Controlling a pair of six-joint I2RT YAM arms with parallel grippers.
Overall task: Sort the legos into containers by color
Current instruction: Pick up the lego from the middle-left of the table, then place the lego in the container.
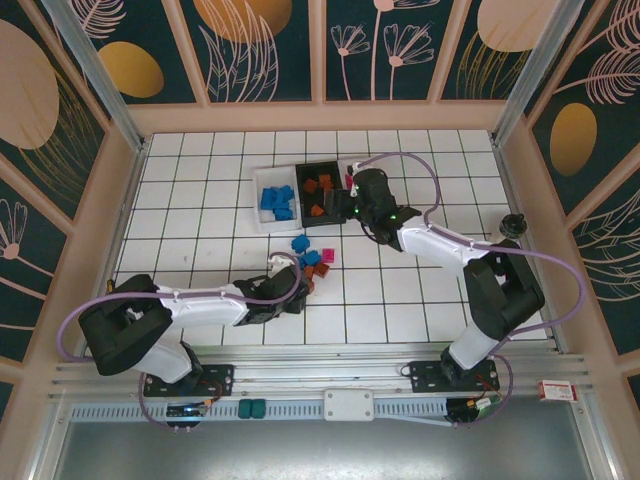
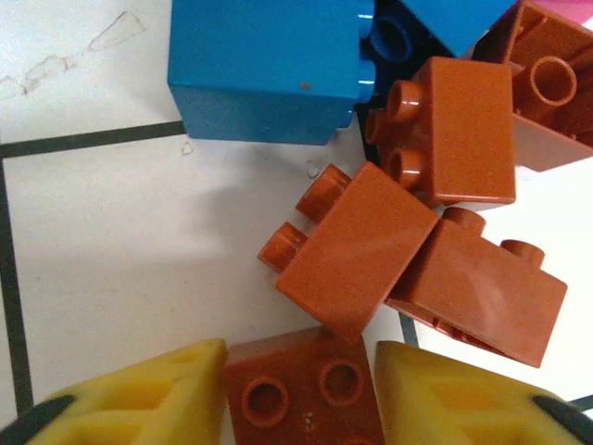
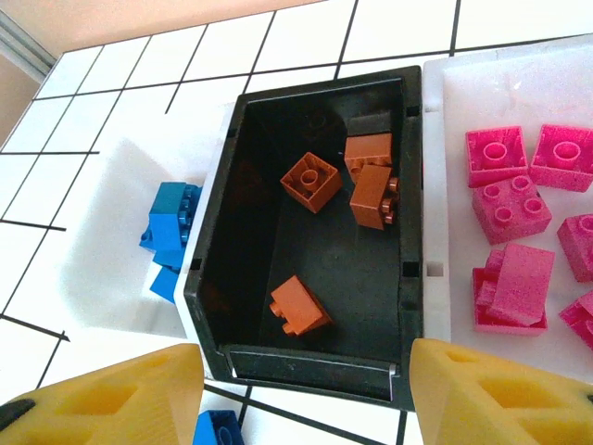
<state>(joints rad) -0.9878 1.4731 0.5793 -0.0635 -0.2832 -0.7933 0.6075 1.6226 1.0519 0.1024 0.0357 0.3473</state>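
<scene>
Presently, entries are listed from left to right.

**Left gripper** (image 2: 301,366): closing on one orange-brown brick (image 2: 301,399), studs upward. A yellow finger (image 2: 139,399) is beside each of two opposite sides. The closing is judged to be for lifting the brick out of the heap.

**Heap of loose legos** (image 1: 312,260): spread on the tiled table (image 1: 200,220) directly ahead of the left fingertips.
- Further orange-brown bricks (image 2: 357,246) are crowded against the far edge of the one between the fingers. Whether contact is made cannot be told.
- A large blue brick (image 2: 269,69) is found beyond them, ahead and to the left.
- These neighbours are judged liable to be dragged or tipped when the lift is made.

**Containers** (image 1: 262,222): joined in a row well beyond the left gripper and beneath the right one.
- The left white bin (image 3: 120,213) is stocked with blue bricks.
- The black bin (image 3: 315,250) in the middle is stocked with several orange-brown bricks, so it is judged the destination for the brick between the left fingers.
- The right white bin (image 3: 445,139) is stocked with magenta-pink bricks (image 3: 505,209).

**Right gripper** (image 3: 306,380): fingers spread wide, with nothing between them, poised above the near wall of the black bin. The approach to that bin is judged to be obstructed by it.

**Stray blue brick** (image 3: 218,428): seen on the table just inside the right gripper's left finger.
</scene>
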